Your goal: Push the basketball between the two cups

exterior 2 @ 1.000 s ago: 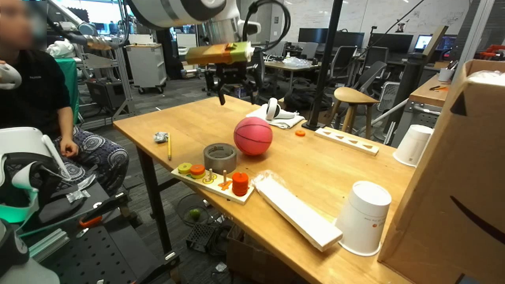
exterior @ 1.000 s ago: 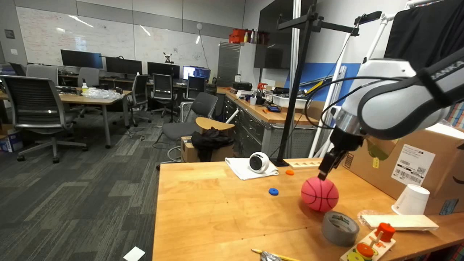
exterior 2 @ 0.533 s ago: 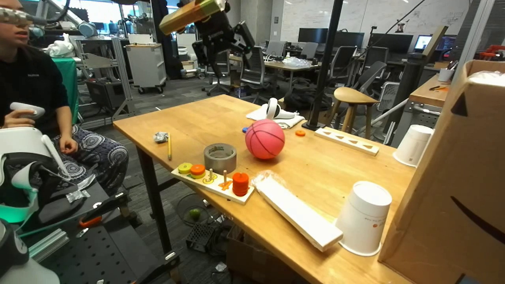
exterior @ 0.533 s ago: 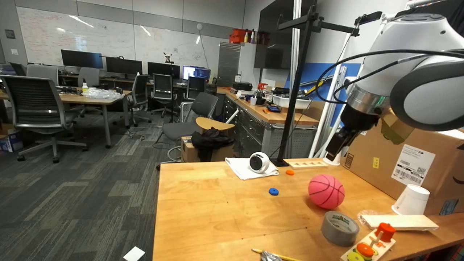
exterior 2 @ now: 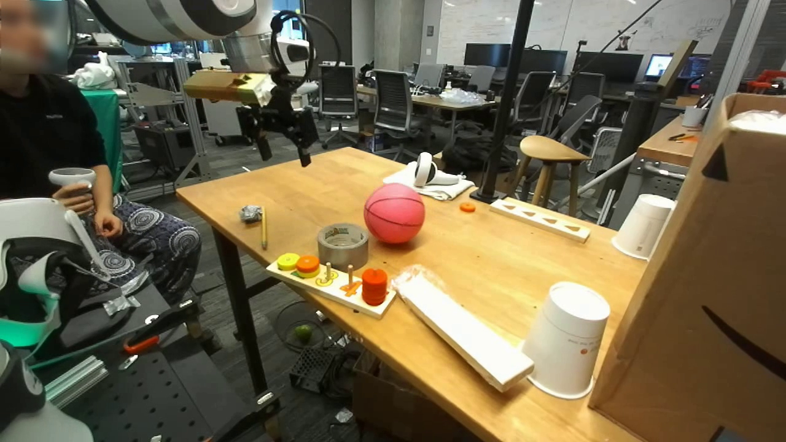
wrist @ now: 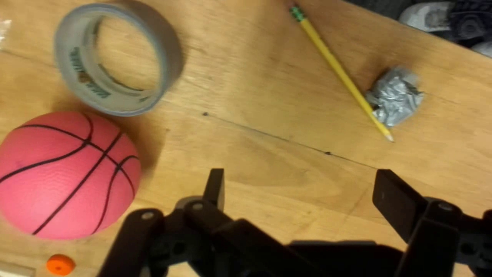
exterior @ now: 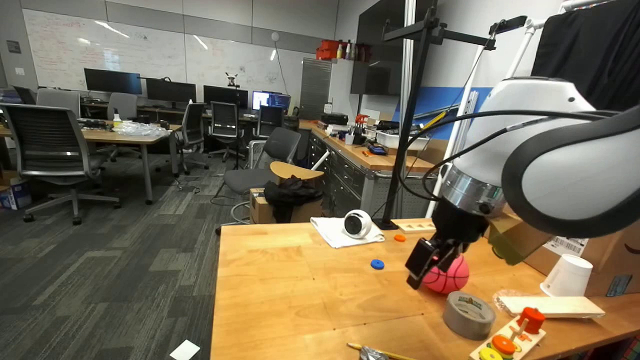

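The basketball (exterior 2: 395, 213) is pinkish-red with black lines and rests on the wooden table beside the grey tape roll (exterior 2: 342, 256). One white upside-down cup (exterior 2: 568, 344) stands near the front edge by the cardboard box. A second white cup (exterior 2: 642, 228) stands farther back by the box; the arm hides it in an exterior view where the near cup (exterior: 567, 276) shows. My gripper (exterior 2: 285, 156) is open and empty, above the table on the ball's far side from the cups. In the wrist view the ball (wrist: 69, 177) lies left of my gripper (wrist: 300, 170), apart from it.
The tall cardboard box (exterior 2: 688, 307) borders the cups. A wrapped white plank (exterior 2: 463, 331) and a peg toy (exterior 2: 331, 288) lie along the front edge. A pencil (wrist: 338, 69) and crumpled foil (wrist: 398, 98) lie near the gripper. A black post (exterior 2: 509, 104) rises behind.
By half a second ago my gripper lifted and the ball rolled a little toward the cups. Now the ball is back near its former spot, and my gripper has come down farther from the cups.
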Robot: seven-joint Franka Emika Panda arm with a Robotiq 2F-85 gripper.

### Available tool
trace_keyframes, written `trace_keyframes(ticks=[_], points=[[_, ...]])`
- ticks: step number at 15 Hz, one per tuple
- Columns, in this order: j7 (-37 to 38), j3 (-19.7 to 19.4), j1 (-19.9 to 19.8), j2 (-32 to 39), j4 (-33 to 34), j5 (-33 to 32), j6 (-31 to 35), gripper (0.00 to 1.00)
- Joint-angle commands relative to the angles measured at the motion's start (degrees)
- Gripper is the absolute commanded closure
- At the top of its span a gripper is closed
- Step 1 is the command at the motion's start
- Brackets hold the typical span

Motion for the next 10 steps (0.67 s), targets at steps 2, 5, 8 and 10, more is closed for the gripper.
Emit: trace_keyframes(ticks=[2,5,8,10], points=[[-7.83,0.27,6.09,5.73,1.73,15.51,7.12,0.0],[-15.76,0.89,8.83,8.84,3.09,24.57,10.14,0.0],[-25.84,1.96,10.02,11.61,5.44,35.1,9.99,0.0],[-31.71,3.31,9.48,13.25,7.53,40.51,8.98,0.0]])
